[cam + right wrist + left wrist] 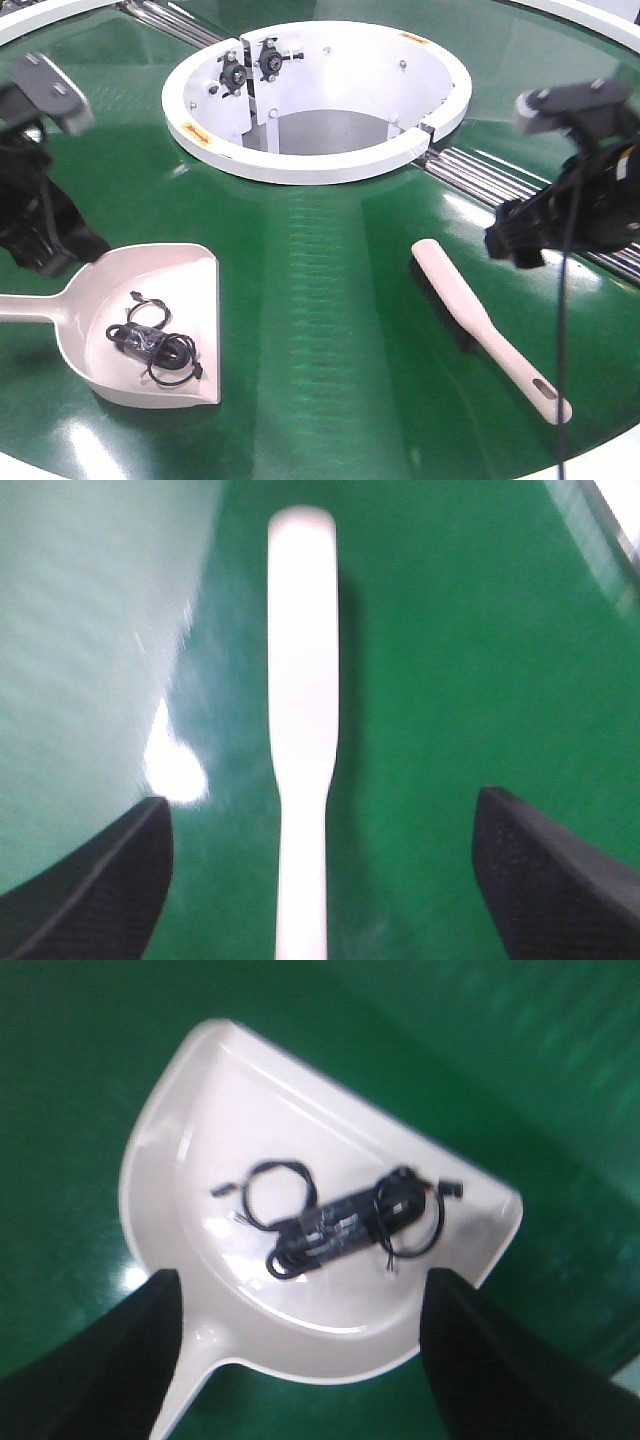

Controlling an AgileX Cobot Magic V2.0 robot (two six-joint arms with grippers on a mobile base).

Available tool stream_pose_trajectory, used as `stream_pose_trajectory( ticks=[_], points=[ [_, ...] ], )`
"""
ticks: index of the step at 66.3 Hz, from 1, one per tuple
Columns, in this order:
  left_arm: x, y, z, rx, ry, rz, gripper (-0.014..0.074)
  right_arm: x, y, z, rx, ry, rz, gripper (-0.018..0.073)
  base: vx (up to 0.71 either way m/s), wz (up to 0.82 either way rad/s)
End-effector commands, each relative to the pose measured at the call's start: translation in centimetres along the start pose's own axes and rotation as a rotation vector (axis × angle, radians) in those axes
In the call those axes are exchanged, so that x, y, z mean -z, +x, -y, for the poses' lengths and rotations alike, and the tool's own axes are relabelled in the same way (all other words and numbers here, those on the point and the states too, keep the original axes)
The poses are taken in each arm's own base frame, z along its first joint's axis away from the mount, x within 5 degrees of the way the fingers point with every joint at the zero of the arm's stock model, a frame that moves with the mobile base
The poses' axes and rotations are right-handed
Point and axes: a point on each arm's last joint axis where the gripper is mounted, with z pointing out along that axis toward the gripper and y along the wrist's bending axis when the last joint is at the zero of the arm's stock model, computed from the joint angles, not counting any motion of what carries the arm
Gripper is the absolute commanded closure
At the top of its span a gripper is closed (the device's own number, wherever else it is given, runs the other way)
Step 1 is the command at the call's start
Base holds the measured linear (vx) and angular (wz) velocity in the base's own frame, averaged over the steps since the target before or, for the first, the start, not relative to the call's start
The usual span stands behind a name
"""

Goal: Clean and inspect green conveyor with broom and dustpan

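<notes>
The dustpan (pixel 150 310) lies on the green conveyor (pixel 330 300) at the left, with its handle pointing left. A bundle of black cable (pixel 155 345) lies inside it, and shows in the left wrist view (pixel 340 1222) too. My left gripper (pixel 45 245) hovers open above the dustpan's handle end (pixel 300 1360). The broom (pixel 485 325) lies at the right, bristles down, handle toward the front. My right gripper (pixel 520 240) hovers open above it; the broom (pixel 302 710) runs between the two fingers without touching them.
The white hub ring (pixel 320 95) stands at the back centre with bearing mounts inside. Steel rollers (pixel 480 170) cross the belt at the right of the hub and at the back left. The belt's outer edge runs along the bottom of the front view.
</notes>
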Motion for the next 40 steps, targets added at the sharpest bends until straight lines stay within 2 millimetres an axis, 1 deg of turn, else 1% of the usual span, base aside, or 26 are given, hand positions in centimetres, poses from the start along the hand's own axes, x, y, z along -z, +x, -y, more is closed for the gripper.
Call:
stream_pose_trajectory(
  ticks=[1,10,13,19,25,29,34,40],
  points=[
    [4.7,-0.6,1.1,0.095,-0.093,0.190,0.0117,4.4,-0.6,0.3,0.019,0.024,0.223,-0.0033,0.00,0.00],
    [8.5,0.2,2.6,0.142,-0.173,0.324,0.0145,8.4,0.4,0.3,0.037,0.028,0.356,-0.0033,0.00,0.00],
    [9.7,0.7,3.2,0.151,-0.209,0.379,0.0160,9.4,0.9,0.2,0.034,0.024,0.403,-0.0033,0.00,0.00],
    [11.3,2.0,4.5,0.155,-0.273,0.477,0.0185,11.0,2.8,0.1,0.027,0.021,0.523,-0.0033,0.00,0.00],
    [11.8,3.8,5.9,0.169,-0.332,0.565,0.0203,11.1,5.6,0.0,0.029,0.028,0.613,-0.0033,0.00,0.00],
    [11.8,5.0,6.9,0.180,-0.354,0.623,0.0205,11.1,7.4,-0.1,0.028,0.032,0.679,-0.0033,0.00,0.00],
    [11.3,6.7,8.1,0.208,-0.378,0.713,0.0206,10.6,9.7,-0.3,0.024,0.035,0.775,-0.0033,0.00,0.00],
    [10.2,8.8,9.3,0.265,-0.428,0.852,0.0206,9.7,12.4,-0.5,0.006,0.026,0.889,-0.0033,0.00,0.00]
  ],
)
